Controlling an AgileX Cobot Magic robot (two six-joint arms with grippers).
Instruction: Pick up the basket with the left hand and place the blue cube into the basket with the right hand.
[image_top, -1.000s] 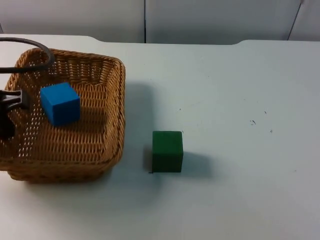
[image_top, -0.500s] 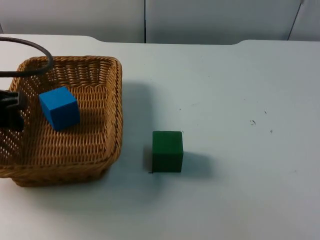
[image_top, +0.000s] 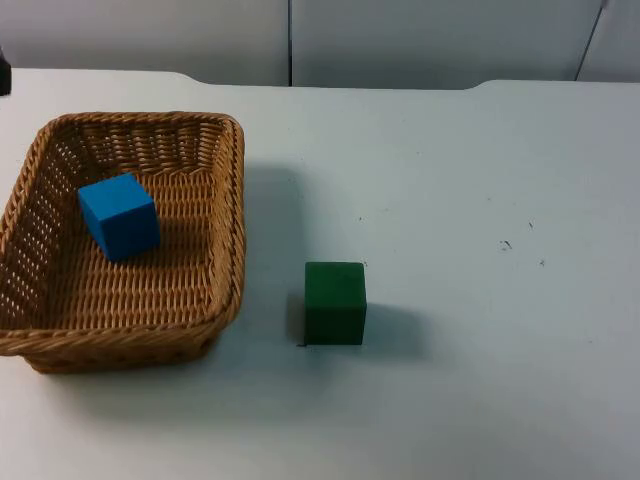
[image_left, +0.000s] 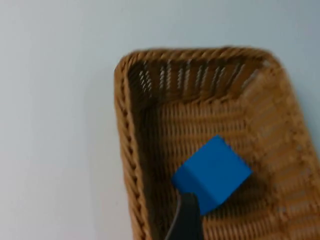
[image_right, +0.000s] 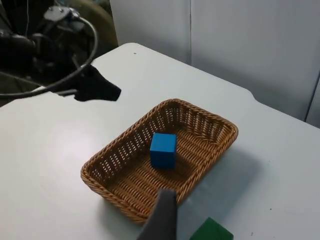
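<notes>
The wicker basket rests on the white table at the left, with nothing holding it. The blue cube lies tilted inside it, toward the basket's back left. The same blue cube shows in the left wrist view, inside the basket, with my left gripper above and apart from it. The right wrist view has my left gripper hanging over the table beyond the basket, away from its rim. My right gripper hangs high over the table, looking down at the blue cube.
A green cube stands on the table just right of the basket. The grey partition wall closes the far edge. The table's right half is bare white surface.
The left gripper let go of the basket's left rim and pulled back out of the top view. The basket settled flat on the table, the blue cube still inside.
</notes>
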